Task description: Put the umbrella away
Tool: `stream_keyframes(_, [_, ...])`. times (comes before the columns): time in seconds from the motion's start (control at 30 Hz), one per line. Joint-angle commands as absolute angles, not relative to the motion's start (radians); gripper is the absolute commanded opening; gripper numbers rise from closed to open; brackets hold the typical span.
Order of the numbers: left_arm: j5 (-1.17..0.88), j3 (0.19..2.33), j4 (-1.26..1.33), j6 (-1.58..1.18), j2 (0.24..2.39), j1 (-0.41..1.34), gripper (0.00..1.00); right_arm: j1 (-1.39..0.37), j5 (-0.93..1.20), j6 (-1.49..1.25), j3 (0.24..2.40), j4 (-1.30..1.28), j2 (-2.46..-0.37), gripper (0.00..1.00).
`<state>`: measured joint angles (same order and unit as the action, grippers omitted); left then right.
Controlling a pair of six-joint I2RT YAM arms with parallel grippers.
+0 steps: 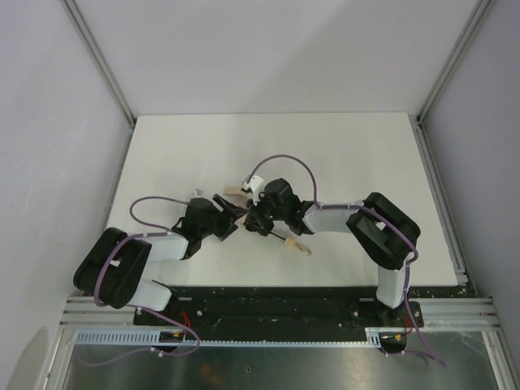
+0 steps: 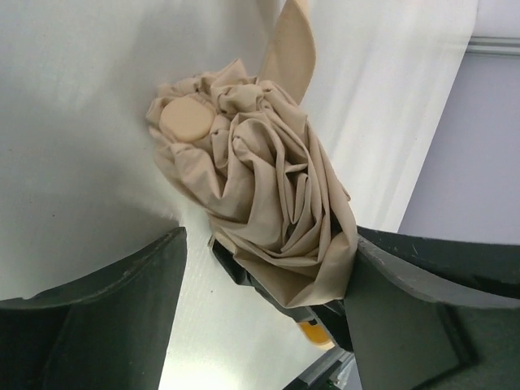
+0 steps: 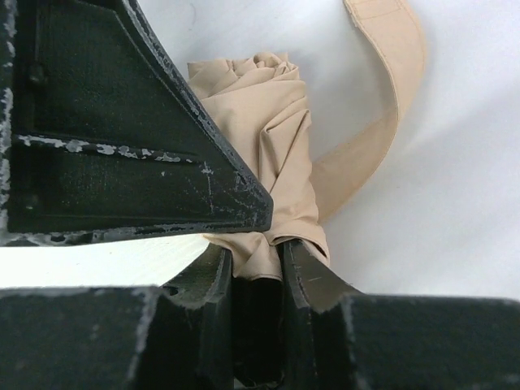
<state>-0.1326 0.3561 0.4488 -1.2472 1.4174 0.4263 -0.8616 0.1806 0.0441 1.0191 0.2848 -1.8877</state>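
Note:
The umbrella (image 2: 260,187) is a crumpled beige-tan fabric bundle with a round pale cap and a loose strap (image 2: 292,49). In the top view its pale wooden handle (image 1: 299,246) lies on the table below the right wrist. My right gripper (image 3: 258,264) is shut on the lower end of the fabric bundle (image 3: 276,138). My left gripper (image 2: 268,317) is open, its fingers standing wide on either side of the bundle; the right-hand finger (image 2: 439,301) touches the fabric. In the top view both grippers (image 1: 230,213) (image 1: 253,218) meet tip to tip at mid-table.
The white table (image 1: 349,154) is enclosed by pale walls with aluminium posts at the back corners. A metal rail (image 1: 276,313) runs along the near edge under both arm bases. Purple cables loop over each wrist.

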Motion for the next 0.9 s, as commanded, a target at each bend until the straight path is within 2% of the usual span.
stream_keyframes(0.0, [-0.131, 0.348, 0.345, -1.148, 1.429, 0.428, 0.78, -0.806, 0.404, -0.028, 0.945, 0.076, -2.008, 0.00])
stream_keyframes(0.23, [-0.113, 0.398, 0.324, -1.109, 1.520, 0.428, 0.79, -0.704, 0.631, -0.098, 0.957, 0.109, -2.070, 0.00])
stream_keyframes(0.4, [-0.102, 0.402, 0.321, -1.101, 1.551, 0.432, 0.74, -0.666, 0.734, -0.151, 0.992, 0.108, -2.136, 0.00])
stream_keyframes(0.5, [-0.099, 0.400, 0.321, -1.099, 1.561, 0.436, 0.65, -0.663, 0.746, -0.176, 1.013, 0.102, -2.161, 0.00])
stream_keyframes(0.63, [-0.105, 0.395, 0.325, -1.103, 1.580, 0.439, 0.42, -0.680, 0.660, -0.196, 1.023, 0.082, -2.124, 0.01])
stream_keyframes(0.67, [-0.105, 0.393, 0.326, -1.102, 1.582, 0.439, 0.37, -0.686, 0.629, -0.195, 1.025, 0.068, -2.106, 0.04])
stream_keyframes(0.73, [-0.105, 0.385, 0.328, -1.100, 1.583, 0.438, 0.30, -0.697, 0.557, -0.192, 1.030, 0.036, -2.056, 0.19])
stream_keyframes(0.87, [-0.106, 0.371, 0.331, -1.103, 1.582, 0.437, 0.24, -0.739, 0.408, -0.143, 1.054, -0.051, -1.953, 0.51])
